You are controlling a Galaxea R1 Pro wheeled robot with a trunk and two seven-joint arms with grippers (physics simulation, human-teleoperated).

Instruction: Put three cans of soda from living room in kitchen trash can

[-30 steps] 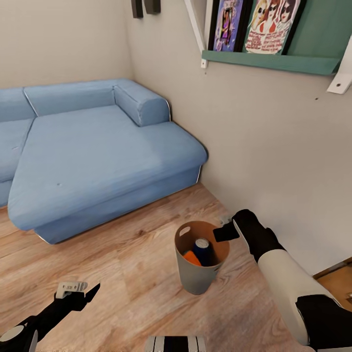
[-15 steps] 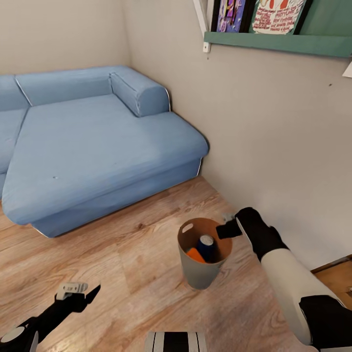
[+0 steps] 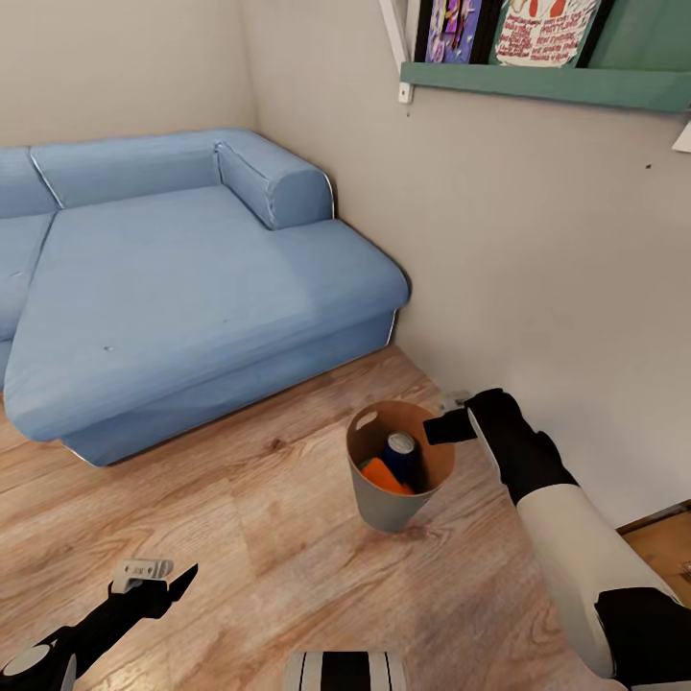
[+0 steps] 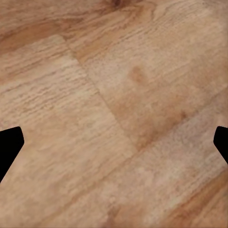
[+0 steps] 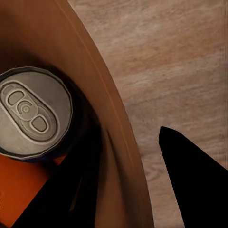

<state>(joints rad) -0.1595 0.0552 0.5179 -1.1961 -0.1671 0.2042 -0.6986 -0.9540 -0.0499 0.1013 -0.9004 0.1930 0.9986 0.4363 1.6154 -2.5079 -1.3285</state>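
Right gripper (image 3: 449,429): clamped on the rim of the bin (image 3: 376,504), one finger inside, one outside, at the side nearest the wall (image 3: 537,259). The bin appears tilted, its base seemingly just off the floor (image 3: 240,537); whether it hangs free cannot be confirmed.

Contents: a blue can (image 3: 400,455) standing upright and an orange can (image 3: 384,476) lying beside it. A third can is not made out; it may lie beneath.

Left gripper (image 3: 154,576): jaws apart, holding nothing, low over bare floor.

Risks, as judged:
- A one-point rim grip allows the bin to swing or slip during travel.
- Further tilt could roll the cans out.
- The wall is close beside the arm; a turn may knock the bin.
- The sofa (image 3: 182,278) stands near the route.
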